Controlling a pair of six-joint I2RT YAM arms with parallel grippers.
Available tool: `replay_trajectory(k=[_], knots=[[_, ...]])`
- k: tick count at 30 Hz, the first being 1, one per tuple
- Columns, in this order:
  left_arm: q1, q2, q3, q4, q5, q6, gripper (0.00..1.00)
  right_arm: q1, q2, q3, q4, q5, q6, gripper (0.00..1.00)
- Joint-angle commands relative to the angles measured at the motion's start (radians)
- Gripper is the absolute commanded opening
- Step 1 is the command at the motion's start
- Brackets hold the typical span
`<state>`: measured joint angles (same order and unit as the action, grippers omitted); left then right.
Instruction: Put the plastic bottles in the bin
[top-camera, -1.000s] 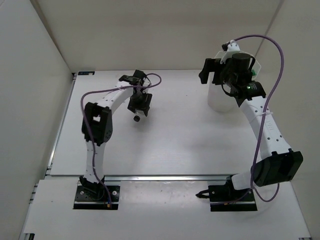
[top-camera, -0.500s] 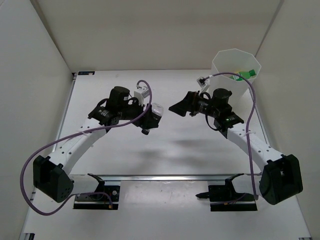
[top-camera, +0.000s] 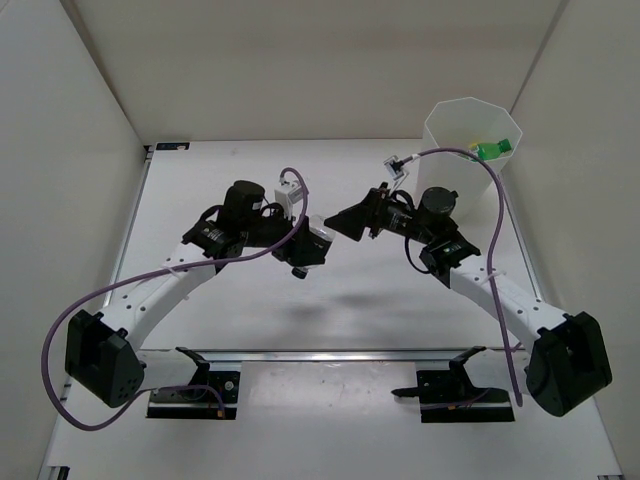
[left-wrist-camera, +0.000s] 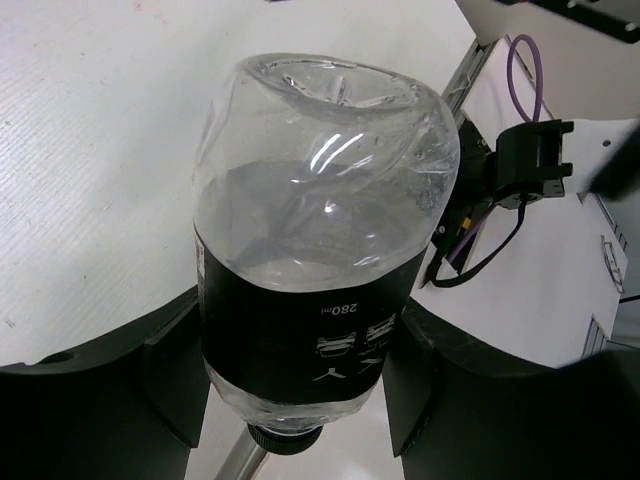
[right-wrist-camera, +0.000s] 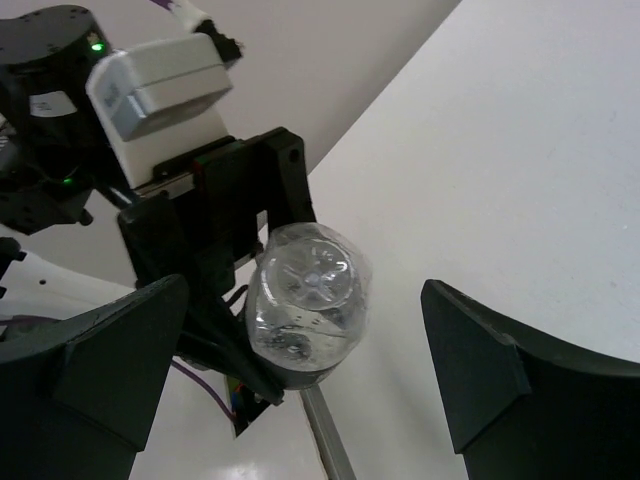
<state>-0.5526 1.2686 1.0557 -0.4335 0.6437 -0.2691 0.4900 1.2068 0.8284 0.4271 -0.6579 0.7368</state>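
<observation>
My left gripper (top-camera: 306, 252) is shut on a clear plastic bottle with a black label (top-camera: 318, 243) and holds it above the middle of the table. In the left wrist view the bottle (left-wrist-camera: 320, 230) sits between my fingers (left-wrist-camera: 165, 375), cap toward the wrist, base pointing away. My right gripper (top-camera: 352, 217) is open and empty, facing the bottle's base (right-wrist-camera: 305, 300), which lies just beyond its spread fingers (right-wrist-camera: 110, 370). The translucent white bin (top-camera: 432, 128) stands at the back right with a green bottle (top-camera: 492, 149) inside.
White walls close in the table on the left, back and right. A metal rail (top-camera: 330, 353) runs along the near table edge by the arm bases. Purple cables (top-camera: 470, 155) loop over both arms.
The right arm has swung from over the bin to the table's middle. The left arm has brought the bottle forward and rightward, and the two grippers have closed in on each other.
</observation>
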Motion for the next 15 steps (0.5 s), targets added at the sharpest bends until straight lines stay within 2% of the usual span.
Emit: replay_trajectory(k=[1,9,13,15], knots=[[-0.001,-0.025,0.036,0.024,0.025,0.007,0.29,0.016,0.025,0.012,-0.005,0.067,-0.002,0.99],[-0.003,-0.037,0.033,0.019,0.030,0.018,0.29,0.045,0.155,0.067,0.035,0.050,0.033,0.96],[-0.006,-0.003,0.056,-0.024,-0.001,0.034,0.28,0.078,0.181,0.095,0.042,0.050,0.038,0.87],[-0.003,0.012,0.052,-0.030,-0.015,0.031,0.27,0.100,0.183,0.086,0.029,0.060,0.035,0.75]])
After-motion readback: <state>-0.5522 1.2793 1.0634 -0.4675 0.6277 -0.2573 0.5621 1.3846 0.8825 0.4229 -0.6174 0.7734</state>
